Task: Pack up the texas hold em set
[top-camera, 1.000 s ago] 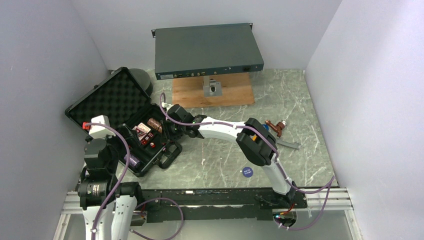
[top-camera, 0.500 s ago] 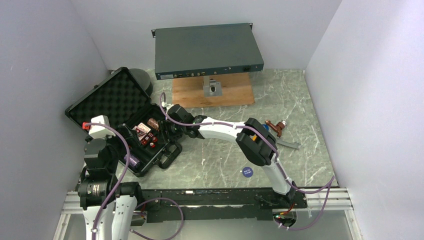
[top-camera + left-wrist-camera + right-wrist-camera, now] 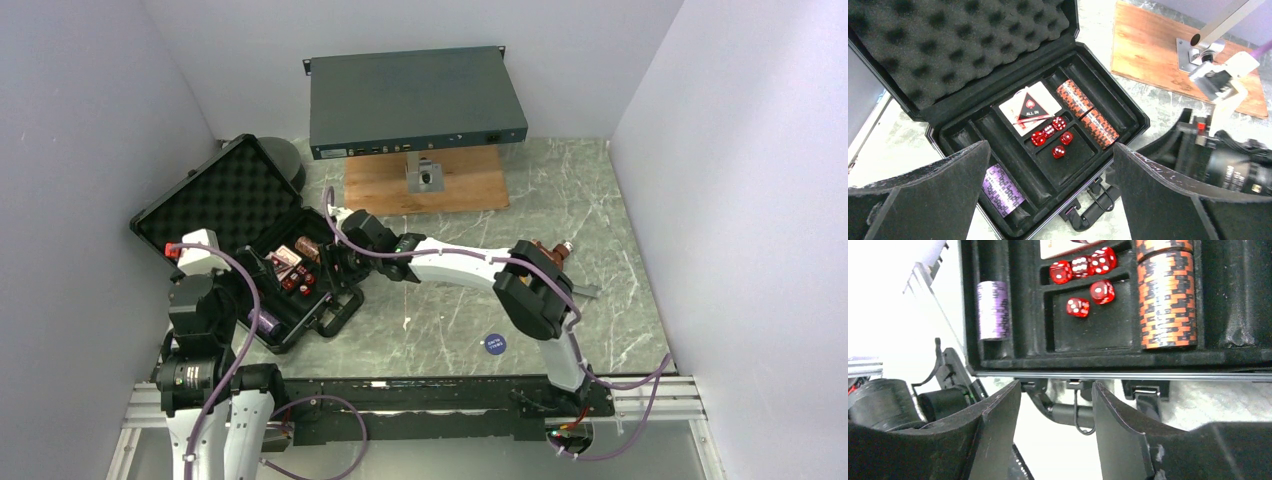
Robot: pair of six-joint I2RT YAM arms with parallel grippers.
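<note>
The black case (image 3: 225,200) lies open at the left, its foam lid tilted back. Its tray (image 3: 1140,120) holds a red card deck (image 3: 1028,107), several red dice (image 3: 1058,137), orange-black chip rolls (image 3: 1088,110) and a purple chip roll (image 3: 1000,190). My right gripper (image 3: 338,268) hovers at the case's front edge, open and empty (image 3: 1056,385), with the case handle (image 3: 1068,415) beyond its jaws. The dice (image 3: 1083,275) lie in the tray ahead of it. My left gripper (image 3: 1050,147) hangs wide open above the tray. A blue disc (image 3: 494,343) lies on the table near the right arm's base.
A big grey metal box (image 3: 415,100) stands on a post over a wooden board (image 3: 425,180) at the back. A black round spool (image 3: 285,160) sits behind the case lid. A copper-coloured fitting (image 3: 552,255) and a grey strip (image 3: 578,289) lie to the right.
My right gripper's jaws have opened wider and the right arm has drawn back a little to the right from the tray. The left arm has not moved.
</note>
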